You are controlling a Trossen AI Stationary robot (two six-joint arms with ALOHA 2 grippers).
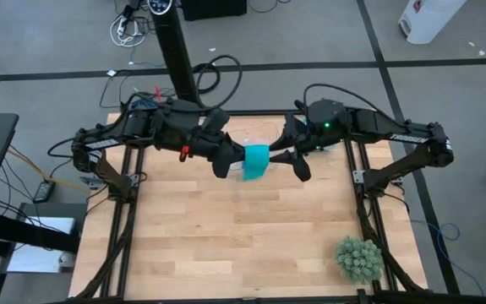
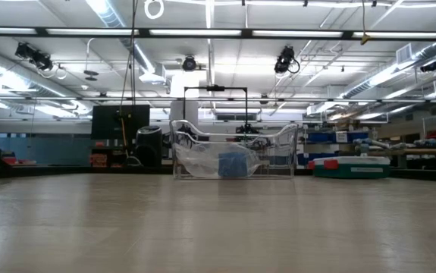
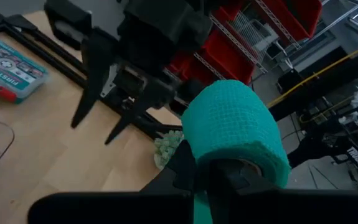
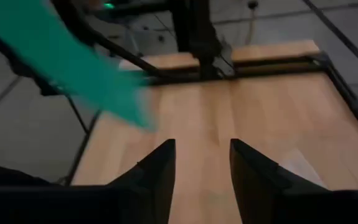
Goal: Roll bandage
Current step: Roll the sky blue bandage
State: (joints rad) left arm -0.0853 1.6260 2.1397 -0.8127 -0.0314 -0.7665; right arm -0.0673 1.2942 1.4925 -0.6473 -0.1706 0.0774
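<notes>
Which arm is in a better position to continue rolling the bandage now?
Probably the left: its claw is shut on the bandage roll. The right claw is open and empty, beside the loose tail.

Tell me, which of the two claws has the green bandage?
The left gripper: the bandage is wrapped on its fingers. The right gripper is open and empty.

Ceiling strip lights (image 2: 202, 32) are lighting everything evenly, casting soft shadows on the table (image 1: 251, 245). Motion is smearing the bandage (image 4: 73, 62) in the right wrist view; the far room is going hazy.
</notes>
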